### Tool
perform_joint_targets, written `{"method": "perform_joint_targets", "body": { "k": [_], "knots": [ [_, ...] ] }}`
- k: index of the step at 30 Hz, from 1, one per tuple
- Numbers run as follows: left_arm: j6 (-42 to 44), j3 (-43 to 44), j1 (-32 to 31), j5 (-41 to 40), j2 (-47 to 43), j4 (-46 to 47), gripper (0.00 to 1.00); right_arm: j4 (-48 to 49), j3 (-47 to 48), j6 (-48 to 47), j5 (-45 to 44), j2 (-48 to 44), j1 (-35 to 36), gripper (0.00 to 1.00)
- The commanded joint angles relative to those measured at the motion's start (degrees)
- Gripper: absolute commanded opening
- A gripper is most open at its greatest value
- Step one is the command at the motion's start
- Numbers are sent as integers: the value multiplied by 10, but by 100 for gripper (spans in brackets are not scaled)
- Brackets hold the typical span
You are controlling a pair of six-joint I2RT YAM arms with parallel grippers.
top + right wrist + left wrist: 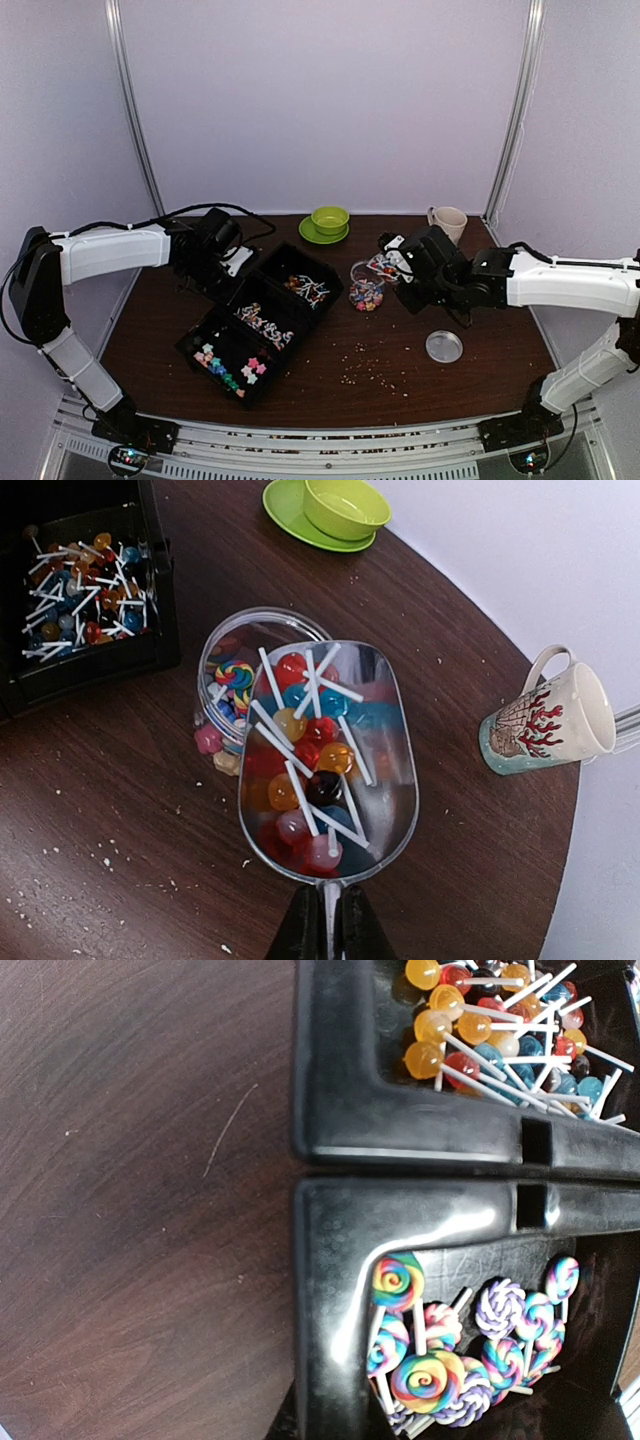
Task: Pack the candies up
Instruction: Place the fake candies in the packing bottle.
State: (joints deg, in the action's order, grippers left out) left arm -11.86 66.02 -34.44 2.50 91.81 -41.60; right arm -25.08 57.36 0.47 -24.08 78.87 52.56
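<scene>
Top external view: my right gripper (400, 272) reaches in from the table's right edge, wrist bent toward the middle. It holds a clear scoop (380, 268) over the open jar (351, 290), which stands just right of the table's centre and already has candies (368, 297) in it. The jar's lid (444, 346) lies apart, toward the front right. My left gripper (232, 262) is across the table at the left side of the black tray (185, 347), so the right arm is much the nearer one to the jar.

Left wrist view: my left fingertips just show at the bottom edge. I see the tray's rim up close, with ball lollipops (470, 1030) in one compartment and swirl lollipops (430, 1380) in the next. I judge these fingers nearly closed, but I cannot tell whether they pinch the rim.

Right wrist view: my fingers are clamped tight on the scoop's thin handle at the bottom of the picture. The scoop's long axis runs straight away from them. It is loaded with ball lollipops, sticks crossed every way, and its front lip overlaps the jar's mouth. The jar lies ahead, off to the left, and just below that lip. The scoop looks close to level, so I judge that the next move is a forward tip of my wrist along that axis, slow enough that the sticks do not catch the rim.
</scene>
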Motion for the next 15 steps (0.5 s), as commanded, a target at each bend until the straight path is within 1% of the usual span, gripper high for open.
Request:
{"method": "perform_joint_targets", "body": {
  "k": [1,15],
  "knots": [
    [-11,19,6,26,-25,48,0,-39,33,7,-11,15,-3,0],
    [-12,20,7,25,-23,48,0,-122,85,0,-5,60,-4,0]
  ]
}}
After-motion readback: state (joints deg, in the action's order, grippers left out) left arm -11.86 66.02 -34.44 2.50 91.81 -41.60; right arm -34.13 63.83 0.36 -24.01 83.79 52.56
